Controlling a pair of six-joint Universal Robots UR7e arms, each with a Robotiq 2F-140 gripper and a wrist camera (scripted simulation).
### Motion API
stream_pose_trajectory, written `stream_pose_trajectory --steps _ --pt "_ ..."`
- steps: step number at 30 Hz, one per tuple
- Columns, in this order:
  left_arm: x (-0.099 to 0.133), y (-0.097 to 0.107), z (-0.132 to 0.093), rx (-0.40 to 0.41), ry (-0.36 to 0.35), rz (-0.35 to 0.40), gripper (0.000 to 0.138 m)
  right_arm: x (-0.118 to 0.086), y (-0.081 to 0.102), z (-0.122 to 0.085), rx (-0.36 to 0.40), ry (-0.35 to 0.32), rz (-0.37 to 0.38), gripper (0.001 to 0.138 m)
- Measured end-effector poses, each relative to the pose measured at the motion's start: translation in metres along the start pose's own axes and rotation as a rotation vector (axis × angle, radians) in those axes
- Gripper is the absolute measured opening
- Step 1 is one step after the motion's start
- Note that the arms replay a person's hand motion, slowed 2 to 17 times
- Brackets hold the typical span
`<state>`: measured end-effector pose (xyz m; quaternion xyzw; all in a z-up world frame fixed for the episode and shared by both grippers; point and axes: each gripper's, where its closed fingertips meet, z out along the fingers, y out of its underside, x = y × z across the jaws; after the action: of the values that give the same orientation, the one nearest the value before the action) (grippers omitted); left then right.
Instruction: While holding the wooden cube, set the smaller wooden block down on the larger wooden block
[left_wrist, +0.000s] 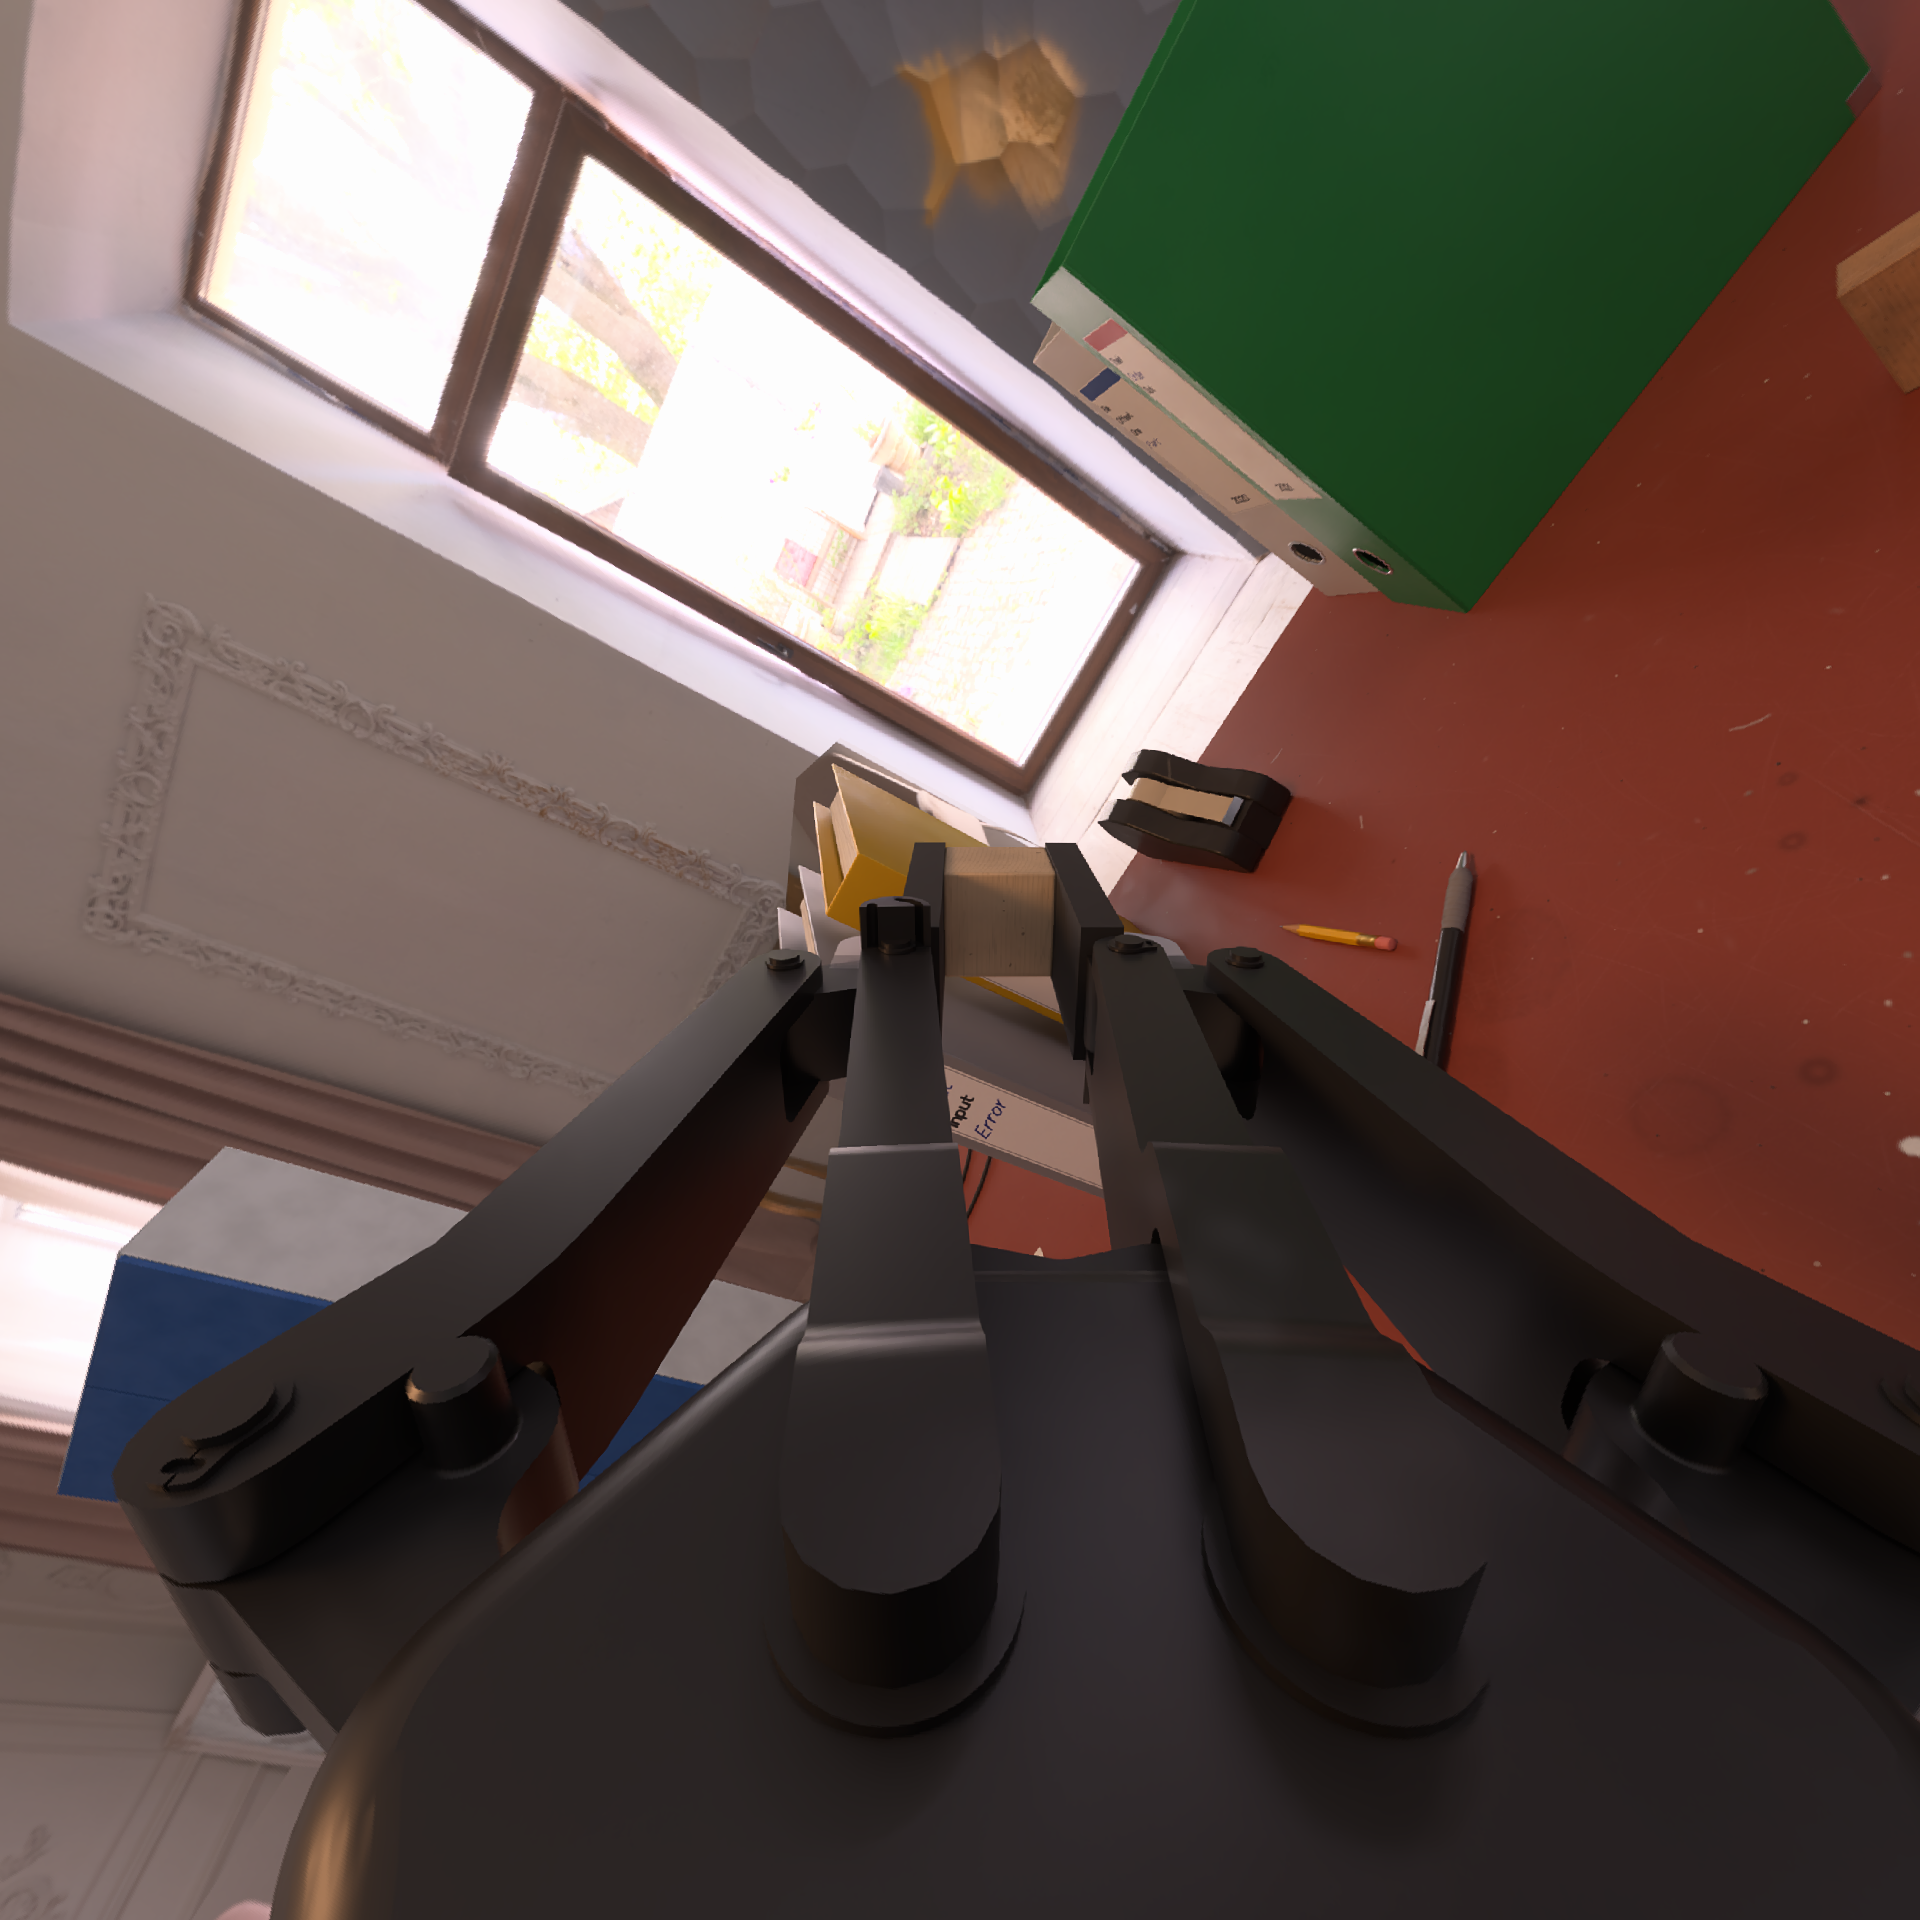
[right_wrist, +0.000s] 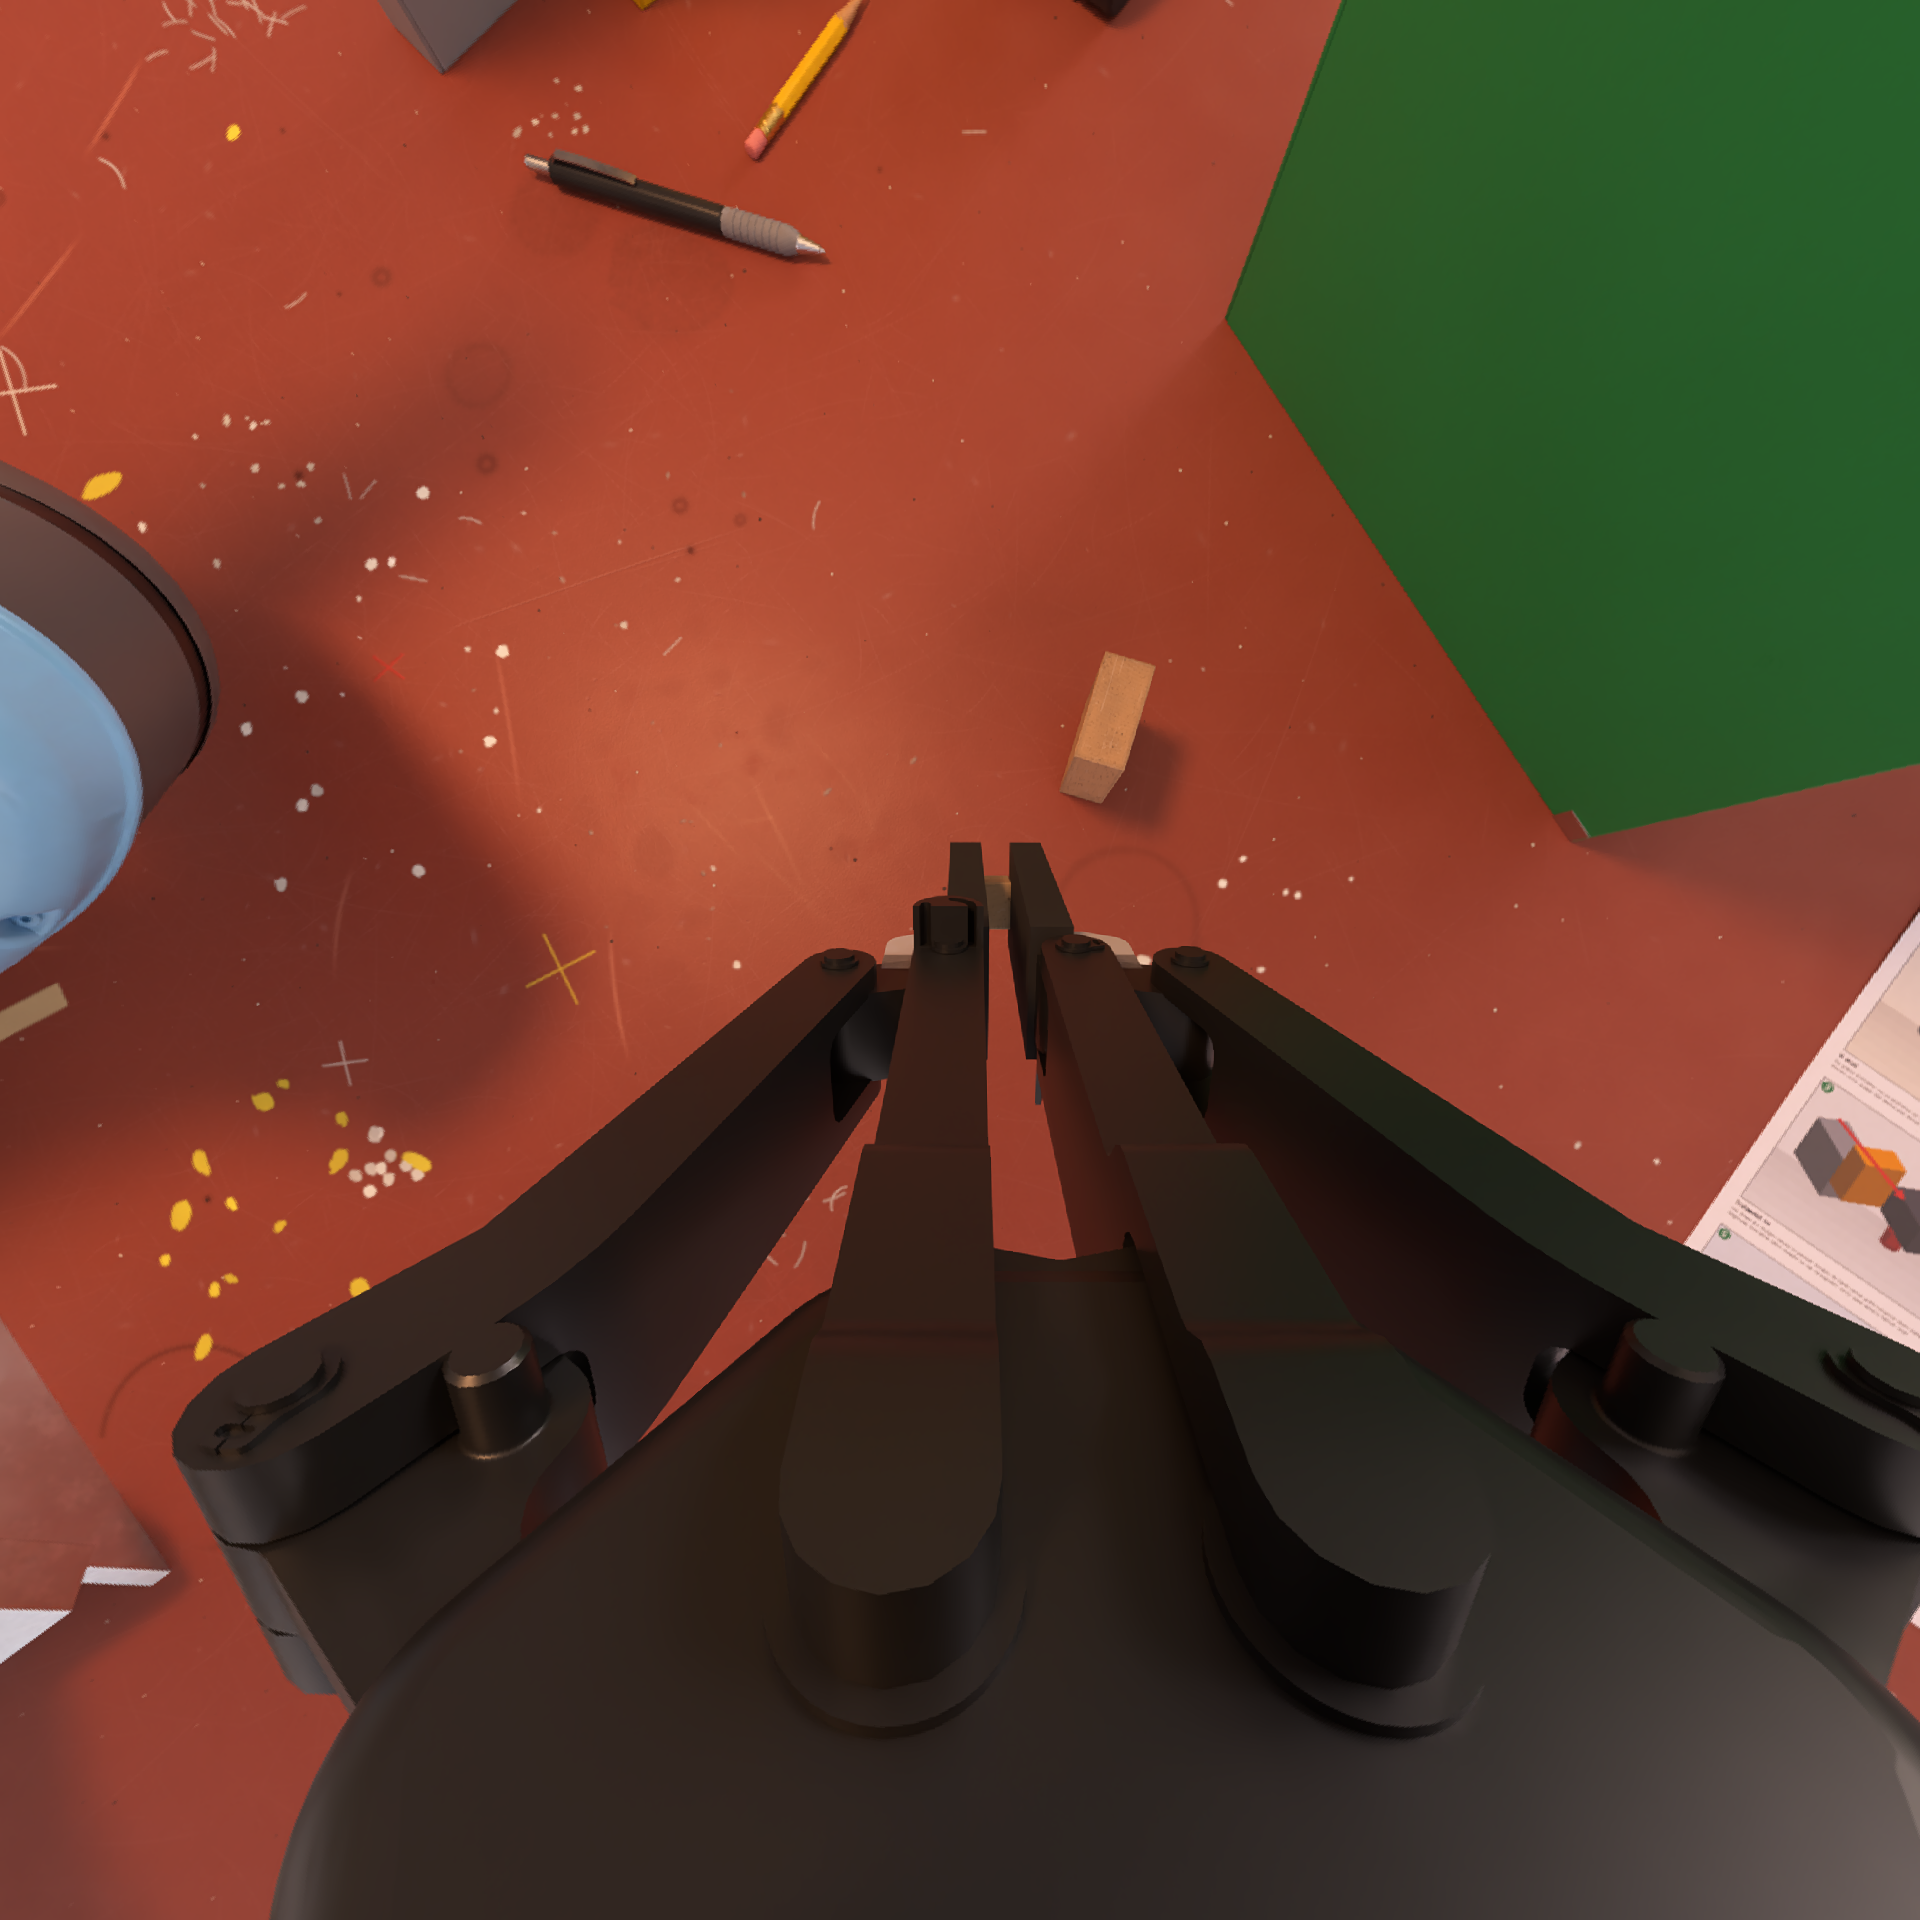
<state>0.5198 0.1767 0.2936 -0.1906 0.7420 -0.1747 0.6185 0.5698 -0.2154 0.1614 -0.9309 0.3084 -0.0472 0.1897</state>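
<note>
The wooden cube (left_wrist: 1000, 912) is squeezed between the two fingers of the left gripper (left_wrist: 1003, 904), one finger pressed on each side. It is held up in the air, off the red surface (left_wrist: 1621, 935). Behind the cube a yellow box (left_wrist: 860, 844) can be seen, and a window (left_wrist: 665, 416) is seen farther back.

The fingers of the right gripper (right_wrist: 995, 883) are almost closed. A thin sliver of pale wood (right_wrist: 997, 896) is pinched in the narrow gap between them (most of it is hidden by the fingers, so it cannot be told for sure that this is the smaller wooden block).

The wooden block (right_wrist: 1108, 727) on the red surface is lying free, a little ahead of the right fingers and to their right. It is near the big green binder (right_wrist: 1621, 395) but is not touching it. Nothing is resting on top of it.

A black pen (right_wrist: 675, 206) and a yellow pencil (right_wrist: 805, 75) are lying farther off, well apart from the block. A black tape holder (left_wrist: 1195, 808) is seen in the left wrist view, and a printed sheet (right_wrist: 1849, 1174) is lying at the right edge of the right wrist view.
</note>
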Motion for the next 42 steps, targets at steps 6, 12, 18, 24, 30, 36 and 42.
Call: stream_pose_trajectory --steps 6,12,18,24,30,36,42 --pt "-0.001 0.000 0.000 0.000 -0.003 -0.001 0.025 -0.004 0.009 -0.003 -0.018 -0.003 0.028 0.007" --pt "-0.001 0.001 -0.001 0.000 -0.004 -0.002 0.025 -0.007 0.018 -0.006 -0.033 -0.004 0.056 0.007" --pt "-0.002 0.001 -0.001 0.001 -0.004 -0.004 0.025 -0.010 0.028 -0.009 -0.050 -0.003 0.082 0.007" --pt "-0.002 0.000 -0.002 0.002 -0.006 -0.005 0.025 -0.011 0.037 -0.011 -0.060 0.001 0.099 0.007" --pt "-0.002 0.000 -0.002 0.003 -0.005 -0.005 0.025 -0.011 0.044 -0.013 -0.064 0.011 0.117 0.007" --pt "-0.002 0.000 -0.002 0.004 -0.005 -0.004 0.025 -0.011 0.050 -0.014 -0.066 0.014 0.134 0.007" --pt "-0.001 -0.001 -0.002 0.004 -0.005 -0.002 0.025 -0.012 0.054 -0.016 -0.067 0.006 0.151 0.007"
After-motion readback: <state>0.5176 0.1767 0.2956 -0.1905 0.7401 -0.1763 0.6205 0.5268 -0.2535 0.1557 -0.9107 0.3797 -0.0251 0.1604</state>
